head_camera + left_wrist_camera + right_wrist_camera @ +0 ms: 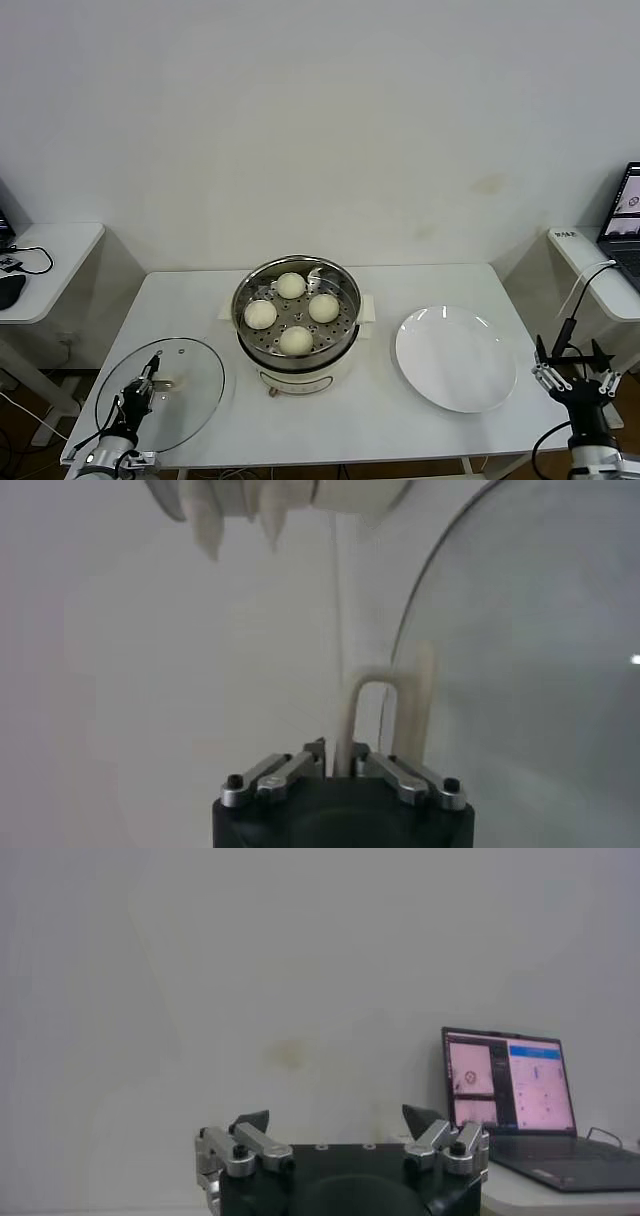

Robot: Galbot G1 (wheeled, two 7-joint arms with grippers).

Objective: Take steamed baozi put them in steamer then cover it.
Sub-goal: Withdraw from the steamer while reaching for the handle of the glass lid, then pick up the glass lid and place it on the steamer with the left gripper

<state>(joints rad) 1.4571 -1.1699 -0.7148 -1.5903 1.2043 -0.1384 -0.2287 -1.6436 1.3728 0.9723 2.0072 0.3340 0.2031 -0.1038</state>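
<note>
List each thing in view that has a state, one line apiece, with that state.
Shiny round stainless-steel steamer: uncovered, on the table.
Four round cream-white steamed baozi: inside the steamer, on its perforated tray.
Round clear glass cover: off the pot, on the table's left corner.
Left hand: shut on the cover's cream-white bar handle.
Right hand: open, holding nothing, off the table's right edge.
Flat white plate: bare.

The right gripper (338, 1120) has its jaws spread wide apart with nothing between them. Beyond it stands a plain pale wall (300, 978). An open laptop (520, 1098), screen lit, sits on a white desk (520, 1193).
</note>
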